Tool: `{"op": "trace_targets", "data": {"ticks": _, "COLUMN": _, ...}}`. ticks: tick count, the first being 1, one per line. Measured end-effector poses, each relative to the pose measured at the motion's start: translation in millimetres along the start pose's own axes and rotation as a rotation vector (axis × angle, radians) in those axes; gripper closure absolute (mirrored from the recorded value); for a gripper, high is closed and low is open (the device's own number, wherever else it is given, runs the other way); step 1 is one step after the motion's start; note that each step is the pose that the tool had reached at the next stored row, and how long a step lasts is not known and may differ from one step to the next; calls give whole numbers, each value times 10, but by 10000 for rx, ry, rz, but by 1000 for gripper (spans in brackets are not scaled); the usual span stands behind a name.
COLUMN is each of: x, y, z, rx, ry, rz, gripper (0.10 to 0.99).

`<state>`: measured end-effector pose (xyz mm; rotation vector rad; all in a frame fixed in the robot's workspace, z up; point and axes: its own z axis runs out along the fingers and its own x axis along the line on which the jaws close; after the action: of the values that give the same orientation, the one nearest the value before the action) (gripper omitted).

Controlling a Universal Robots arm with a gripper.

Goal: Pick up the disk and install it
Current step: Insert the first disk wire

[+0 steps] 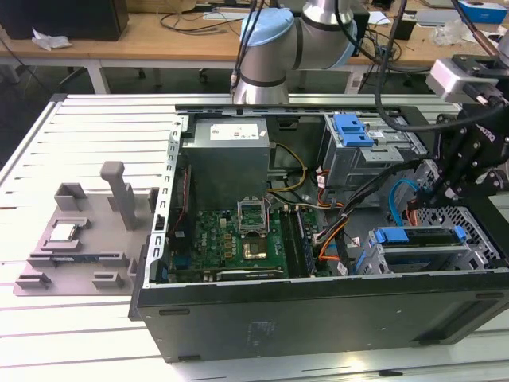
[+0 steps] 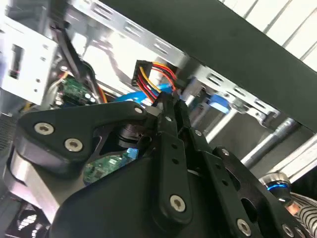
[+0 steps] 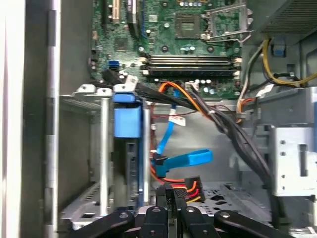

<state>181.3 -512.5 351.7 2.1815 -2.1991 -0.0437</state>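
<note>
Gripper (image 1: 436, 193): hanging inside the open case (image 1: 318, 318) at about 3 o'clock in the exterior view, pointing down beside the lower cage (image 1: 374, 264).
Fingers (image 2: 166, 124): lying close together in both wrist views, with no clear gap showing between them; the tips are sitting right at a black plug (image 3: 190, 187) with red, yellow and black wires. Whether they are pinching that plug I cannot tell.
Disk (image 1: 421, 240): lying in the lower cage at about 4 o'clock in the case, its blue rail end facing 9 o'clock toward the board (image 1: 238, 239). In the first wrist view its blue end (image 3: 128, 123) is showing at the cage mouth. The gripper is not holding it, only hovering just beside it.
Blue cable (image 3: 185, 159): curling in the space between the disk and the gripper, near the plug.
Bracket (image 1: 354, 129): resting on top of the upper cage at about 1 o'clock, well apart from the gripper.
Chip (image 1: 65, 232): sitting on a grey tray (image 1: 48, 259) on the table (image 1: 95, 143), outside the case at 9 o'clock.
</note>
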Motion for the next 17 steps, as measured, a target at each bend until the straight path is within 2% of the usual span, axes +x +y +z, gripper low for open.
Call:
{"op": "trace_targets", "data": {"ticks": 2, "x": 140, "y": 7, "z": 3, "rx": 0, "ry": 1, "rz": -18, "gripper": 918}}
{"op": "trace_targets", "data": {"ticks": 5, "x": 218, "y": 25, "z": 16, "rx": 0, "ry": 1, "rz": -42, "gripper": 918}}
{"op": "trace_targets", "data": {"ticks": 17, "x": 232, "y": 46, "z": 96, "rx": 1, "ry": 5, "rz": -61, "gripper": 918}}
